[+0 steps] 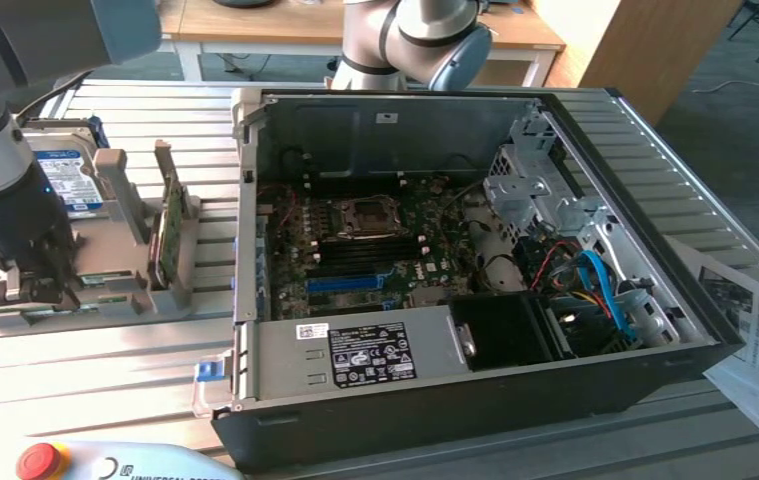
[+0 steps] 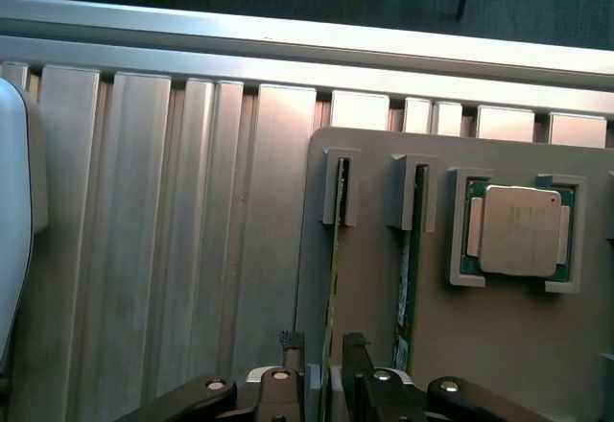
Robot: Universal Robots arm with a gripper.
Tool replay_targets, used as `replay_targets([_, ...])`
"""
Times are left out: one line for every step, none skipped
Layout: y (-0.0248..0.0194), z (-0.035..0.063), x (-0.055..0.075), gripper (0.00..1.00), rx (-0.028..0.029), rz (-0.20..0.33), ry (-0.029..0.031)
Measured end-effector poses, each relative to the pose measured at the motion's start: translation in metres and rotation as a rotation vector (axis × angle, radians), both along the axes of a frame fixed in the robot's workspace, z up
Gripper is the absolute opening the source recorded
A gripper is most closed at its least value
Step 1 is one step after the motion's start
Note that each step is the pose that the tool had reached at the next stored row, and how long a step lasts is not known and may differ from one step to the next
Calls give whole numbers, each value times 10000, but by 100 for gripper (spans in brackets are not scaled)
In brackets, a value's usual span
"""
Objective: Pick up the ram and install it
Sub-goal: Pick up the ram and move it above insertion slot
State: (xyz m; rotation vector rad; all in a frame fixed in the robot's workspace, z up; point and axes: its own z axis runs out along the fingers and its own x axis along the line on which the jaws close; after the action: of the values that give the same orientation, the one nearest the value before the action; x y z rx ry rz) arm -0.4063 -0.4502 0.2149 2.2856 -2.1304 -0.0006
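My gripper [image 2: 323, 347] stands part open, with nothing in its hold. The ram [image 2: 333, 278] stands on its long edge in a slot of the grey holder [image 2: 369, 297]. Its near end runs in between my two fingers [image 2: 291, 350]. One finger is apart from it and the other is just beside it; I cannot tell whether that one touches. A second green stick [image 2: 404, 278] stands in the neighbouring slot, between the ram and a processor [image 2: 518, 230] lying flat in its pocket. In the exterior view I hang over the holder, at nine o'clock from the open computer case [image 1: 486, 395], on the ribbed metal table [image 1: 86, 370].
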Motion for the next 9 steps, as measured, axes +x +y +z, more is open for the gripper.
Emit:
replay_targets([0, -7, 0, 30, 0, 0, 0])
replay_targets([0, -14, 0, 30, 1, 0, -1])
replay_targets([0, -21, 0, 30, 1, 0, -2])
replay_targets([0, -28, 0, 30, 1, 0, -1])
replay_targets([0, -36, 0, 30, 0, 0, -1])
replay_targets([0, -42, 0, 30, 1, 0, -1])
replay_targets([0, -49, 0, 30, 0, 0, 0])
replay_targets([0, -55, 0, 30, 0, 0, -1])
replay_targets([0, -60, 0, 30, 0, 0, 1])
